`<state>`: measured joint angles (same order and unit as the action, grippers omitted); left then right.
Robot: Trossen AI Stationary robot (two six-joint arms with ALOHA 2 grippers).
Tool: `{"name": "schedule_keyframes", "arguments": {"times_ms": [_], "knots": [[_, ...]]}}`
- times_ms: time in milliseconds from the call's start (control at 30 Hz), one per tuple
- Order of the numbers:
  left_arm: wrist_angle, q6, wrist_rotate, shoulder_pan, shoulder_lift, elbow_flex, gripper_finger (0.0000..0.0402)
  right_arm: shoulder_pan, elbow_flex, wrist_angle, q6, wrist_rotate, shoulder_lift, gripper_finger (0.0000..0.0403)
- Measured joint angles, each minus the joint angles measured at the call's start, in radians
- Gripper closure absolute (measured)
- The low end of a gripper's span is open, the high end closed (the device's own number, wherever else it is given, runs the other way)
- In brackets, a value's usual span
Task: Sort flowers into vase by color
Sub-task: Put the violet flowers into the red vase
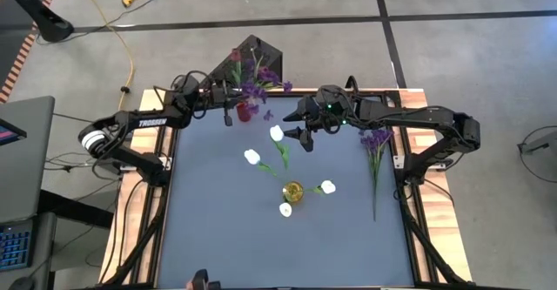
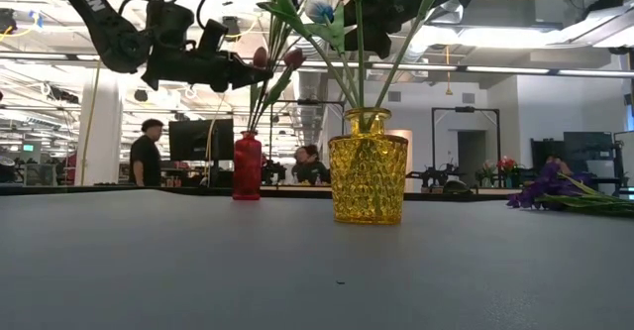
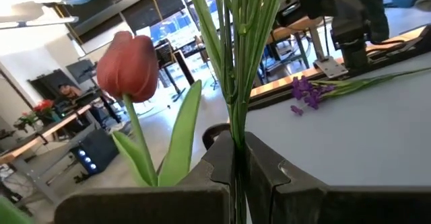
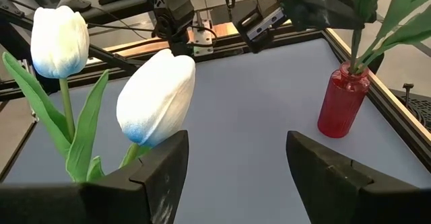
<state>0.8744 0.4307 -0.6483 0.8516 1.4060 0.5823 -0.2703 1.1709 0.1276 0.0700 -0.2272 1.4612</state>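
Note:
A red vase (image 2: pixel 247 166) stands near the table's far edge and holds green stems with dark red tulips (image 3: pixel 128 66); purple blooms (image 1: pixel 257 87) show above it. My left gripper (image 3: pixel 236 150) is above this vase, shut on the stems. A yellow vase (image 2: pixel 367 176) in the middle of the table holds several white tulips (image 4: pixel 156 96). My right gripper (image 4: pixel 236 150) hovers open just beyond the yellow vase, by the white tulips, and touches nothing. Purple sprigs (image 1: pixel 376 142) lie flat on the table's right side. My left gripper pinches a bundle of several thin green stems (image 3: pixel 237 116) between its two fingers, across the stems and well above the red vase's mouth. The stems stand nearly upright, and their lower ends (image 4: pixel 355 56) run down into the red vase.
The two vases stand apart, the red one (image 1: pixel 244 111) far left of centre and the yellow one (image 1: pixel 292 192) central. The grey table top (image 1: pixel 218 229) is bare on its near half. People and desks show in the room beyond the far edge.

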Motion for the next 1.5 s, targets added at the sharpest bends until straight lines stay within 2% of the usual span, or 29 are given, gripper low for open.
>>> {"name": "schedule_keyframes", "arguments": {"times_ms": [300, 700, 967, 1267, 1500], "knots": [[-0.001, -0.074, 0.008, 0.037, 0.001, 0.0, 0.0401, 0.0, 0.0, 0.0, 0.0, 0.0, 0.0, 0.0127], [-0.044, -0.078, -0.008, 0.055, 0.002, 0.0, 0.0401, 0.0, 0.0, 0.0, -0.003, 0.0, 0.0, 0.0127], [0.009, -0.164, -0.039, 0.053, 0.071, 0.0, 0.0401, 0.0, 0.0, 0.0, -0.002, 0.0, 0.0, 0.0127], [0.057, -0.153, -0.02, 0.054, 0.085, -0.001, 0.0401, 0.0, 0.0, 0.0, 0.0, 0.0, 0.0, 0.0127], [-0.02, -0.125, -0.029, 0.078, 0.085, -0.001, 0.0401, 0.0, 0.0, 0.0, 0.0, 0.0, 0.0, 0.0127]]}}
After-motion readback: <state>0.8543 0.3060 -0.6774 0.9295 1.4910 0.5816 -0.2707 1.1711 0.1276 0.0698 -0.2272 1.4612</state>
